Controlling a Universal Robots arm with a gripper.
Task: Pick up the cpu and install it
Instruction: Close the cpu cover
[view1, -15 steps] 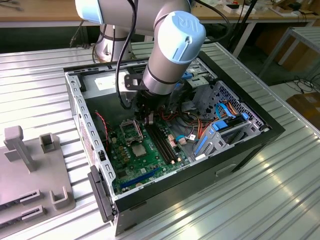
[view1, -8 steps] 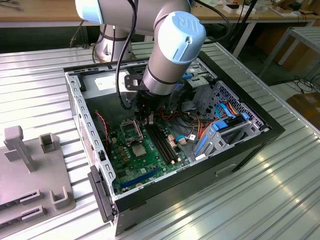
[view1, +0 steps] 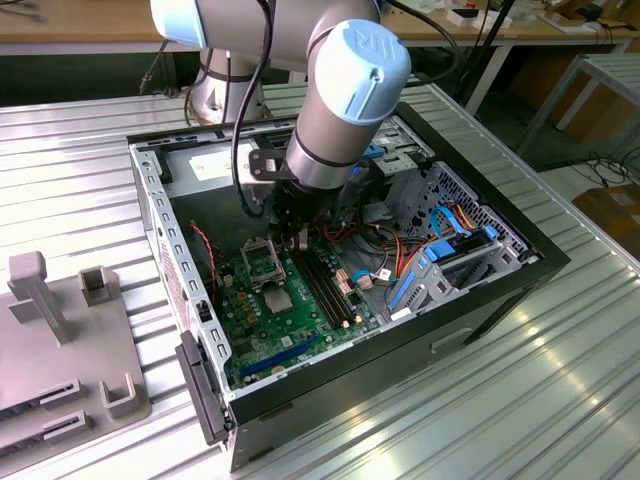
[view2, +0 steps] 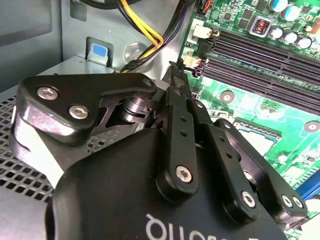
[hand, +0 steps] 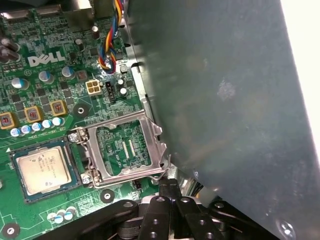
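The gripper (view2: 176, 67) hangs low inside the open PC case (view1: 480, 290), over the green motherboard (view1: 265, 310). In both wrist views its fingers (hand: 170, 187) lie pressed together w/ nothing between them: no chip pinched.

Just ahead of the fingertips in the first wrist view is the socket's metal load plate (hand: 122, 150), swung open and standing up off the board, its window showing bare board behind. Prob. left up so the seat stays reachable from above.

One step further out, beside the plate hinge, the cpu (hand: 44, 169) lies flat in the black-framed socket (hand: 75, 172), silver-grey top up, edges parallel to the frame. By its lie it looks seated already; the plate isn't closed over it. In the exterior view the chip (view1: 272, 300) sits just below the gripper (view1: 290, 235), toward the case rear.

Further off: RAM slots (view1: 325, 285) run alongside the gripper, and coloured cables (hand: 110, 52) plug in near the case side wall (hand: 225, 100), close against the fingers.
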